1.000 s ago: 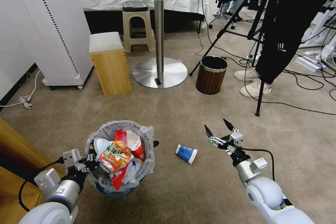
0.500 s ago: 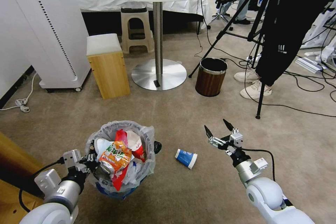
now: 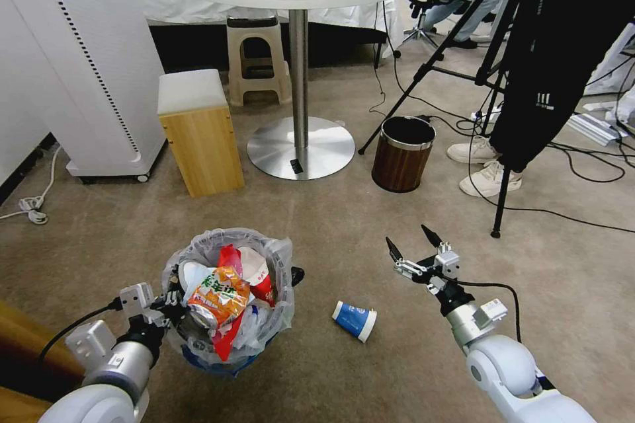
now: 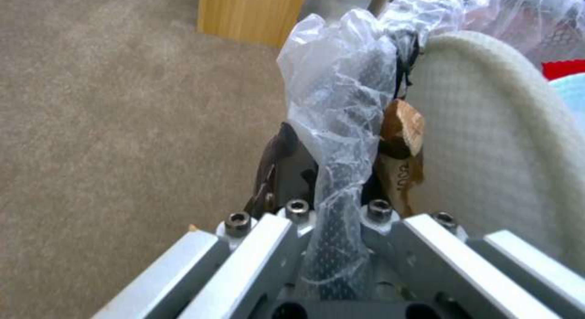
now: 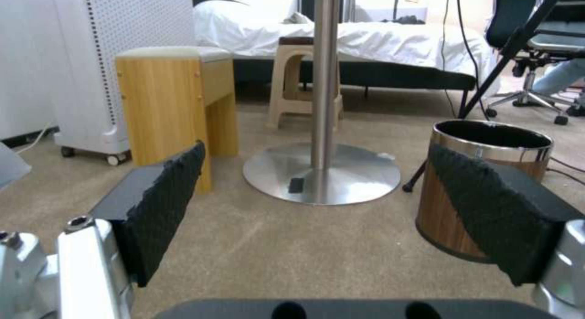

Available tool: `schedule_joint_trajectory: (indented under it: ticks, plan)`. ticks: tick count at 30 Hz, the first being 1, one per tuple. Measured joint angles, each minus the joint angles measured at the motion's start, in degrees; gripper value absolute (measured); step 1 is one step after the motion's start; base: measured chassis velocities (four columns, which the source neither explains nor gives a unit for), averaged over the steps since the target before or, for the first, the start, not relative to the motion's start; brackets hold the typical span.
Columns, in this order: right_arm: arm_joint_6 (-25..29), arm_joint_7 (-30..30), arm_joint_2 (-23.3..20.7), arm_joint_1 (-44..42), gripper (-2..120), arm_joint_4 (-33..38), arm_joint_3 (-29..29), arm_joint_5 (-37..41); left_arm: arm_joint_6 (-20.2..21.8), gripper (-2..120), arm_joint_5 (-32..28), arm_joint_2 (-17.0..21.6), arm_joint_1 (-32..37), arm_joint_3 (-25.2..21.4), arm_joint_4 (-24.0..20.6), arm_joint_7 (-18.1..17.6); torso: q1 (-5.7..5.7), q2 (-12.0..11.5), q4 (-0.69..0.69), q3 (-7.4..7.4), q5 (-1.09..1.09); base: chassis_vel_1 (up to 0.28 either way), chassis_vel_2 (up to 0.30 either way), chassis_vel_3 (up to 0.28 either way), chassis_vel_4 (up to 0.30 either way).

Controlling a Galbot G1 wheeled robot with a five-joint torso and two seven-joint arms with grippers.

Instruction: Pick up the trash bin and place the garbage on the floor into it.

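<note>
**Q:** Log the hold on the trash bin (image 3: 228,301).

**A:** My left gripper (image 3: 173,297) pinches its rim on my near-left side. In the left wrist view the fingers (image 4: 274,166) are pressed together on the mesh and the clear plastic liner (image 4: 338,127), with a wooden stick end (image 4: 401,131) and a white slipper (image 4: 487,140) packed just inside. The bin is heaped; an orange snack wrapper (image 3: 217,294) lies on top.

**Q:** What is left on the carpet?

**A:** One blue-white paper cup (image 3: 355,319), on its side, between the bin and my right arm.

**Q:** Its bearing from the free fingers?

**A:** My right gripper (image 3: 413,252) hangs above the floor with its fingers spread wide and empty. The cup lies nearer to me than the fingertips, toward my left and lower. Its long axis runs roughly left to right, the open mouth toward my right. The right arm is the nearer free one. I judge the reach must draw back, drop, and close across that axis.
</note>
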Motion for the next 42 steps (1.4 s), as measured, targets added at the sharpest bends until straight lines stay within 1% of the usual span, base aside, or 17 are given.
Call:
schedule_joint_trajectory:
  ticks: [9, 10, 13, 15, 18, 21, 22, 23, 26, 28, 30, 31, 34, 35, 37, 39, 42]
  plan:
    - [0.1, -0.6, 0.0, -0.2, 92, 0.1, 0.1, -0.1, -0.1, 0, 0.2, -0.1, 0.2, 0.0, -0.2, 0.1, 0.0, 0.0, 0.0, -0.01, 0.0, -0.068, 0.073, 0.066, -0.072]
    - [0.2, -0.7, 0.0, -0.2, 89, 0.1, 0.1, -0.1, -0.1, 0, 0.2, -0.1, 0.2, 0.0, -0.2, 0.1, 0.0, 0.0, 0.0, 0.0, 0.0, -0.087, 0.089, 0.099, -0.079]
    - [0.9, -0.9, 0.1, -0.1, 88, -0.1, 0.1, -0.1, -0.1, 0, 0.2, -0.1, 0.2, 0.0, -0.2, 0.1, 0.0, 0.0, 0.0, 0.0, 0.01, -0.094, 0.094, 0.101, -0.089]
    - [1.3, -0.9, 0.1, 0.0, 91, -0.3, 0.1, -0.2, -0.1, 0, 0.2, -0.1, 0.2, 0.1, -0.2, 0.1, 0.0, 0.0, 0.0, 0.0, 0.0, -0.092, 0.105, 0.113, -0.083]
    - [1.2, -0.1, -0.1, -0.1, 99, -0.3, -0.2, -0.6, -0.1, 0, 0.3, -0.2, 0.2, 0.2, -0.2, 0.1, 0.0, 0.0, 0.01, 0.01, 0.01, -0.065, 0.05, 0.063, -0.05]
    - [0.8, 0.4, -0.4, -0.4, 100, -0.2, -0.5, -0.6, -0.1, 0, 0.3, -0.2, 0.2, 0.2, -0.2, 0.1, 0.0, 0.0, 0.01, 0.0, 0.0, -0.011, 0.006, 0.018, -0.005]
    - [-0.9, -0.1, -1.4, -1.4, 100, -0.2, -0.4, -0.7, -0.1, 0, 0.3, -0.1, 0.2, 0.2, 0.0, 0.1, 0.0, 0.0, 0.0, 0.0, 0.01, 0.0, 0.0, 0.0, 0.0]
    - [-0.9, -0.1, -1.4, -1.4, 100, -0.2, -0.4, -0.7, -0.1, 0, 0.3, -0.1, 0.2, 0.2, 0.0, 0.1, 0.0, 0.0, 0.0, 0.0, 0.01, 0.0, 0.0, 0.0, 0.0]
    - [-6.2, -2.0, -4.4, -3.3, 100, 1.2, -0.1, 2.2, -0.4, 0, 0.4, -0.1, 0.2, 0.2, 0.3, 0.1, 0.0, 0.0, 0.0, -0.01, 0.0, 0.0, 0.0, 0.0, 0.0]
    - [-7.0, -2.7, -4.8, -3.5, 100, 1.4, 0.1, 2.7, -0.4, 0, 0.5, -0.1, 0.2, 0.3, 0.4, 0.1, 0.0, 0.0, 0.0, -0.01, 0.01, 0.0, 0.0, 0.0, 0.0]
    - [-9.0, -6.2, -6.5, -4.3, 100, 1.9, 0.9, 3.9, -0.7, 0, 0.8, -0.3, 0.1, 0.5, 0.7, 0.2, 0.0, 0.0, 0.0, 0.0, 0.0, 0.0, 0.0, 0.0, 0.0]
    - [-9.0, -6.2, -6.5, -4.3, 100, 1.9, 0.9, 3.9, -0.7, 0, 0.8, -0.3, 0.1, 0.5, 0.7, 0.2, 0.0, 0.0, 0.0, 0.0, 0.0, 0.0, 0.0, 0.0, 0.0]
    - [-11.0, -11.4, -7.9, -5.2, 100, 2.1, 1.6, 4.4, -0.9, 0, 1.0, -0.5, 0.0, 0.7, 0.9, 0.2, 0.0, 0.0, 0.0, -0.01, 0.01, 0.0, 0.0, 0.0, 0.0]
    - [-11.0, -11.4, -7.9, -5.2, 100, 2.1, 1.6, 4.4, -0.9, 0, 1.0, -0.5, 0.0, 0.7, 0.9, 0.2, 0.0, 0.0, 0.0, -0.01, 0.01, 0.0, 0.0, 0.0, 0.0]
    - [-11.7, -14.4, -8.6, -5.5, 100, 1.8, 1.6, 4.6, -1.0, 0, 1.2, -0.6, 0.0, 0.8, 1.0, 0.3, 0.0, 0.0, 0.0, -0.01, 0.0, 0.0, 0.0, 0.0, 0.0]
    - [-11.8, -15.0, -8.9, -5.5, 100, 1.6, 1.3, 4.5, -1.0, 0, 1.3, -0.7, -0.1, 0.9, 1.0, 0.3, 0.0, 0.0, 0.0, -0.01, 0.0, 0.0, 0.0, 0.0, 0.0]
    - [-11.6, -18.2, -10.0, -5.8, 100, 0.2, 0.1, 4.5, -1.2, 0, 1.6, -1.0, -0.1, 1.1, 1.1, 0.4, 0.0, 0.0, 0.0, -0.01, 0.0, 0.0, 0.0, 0.0, 0.0]
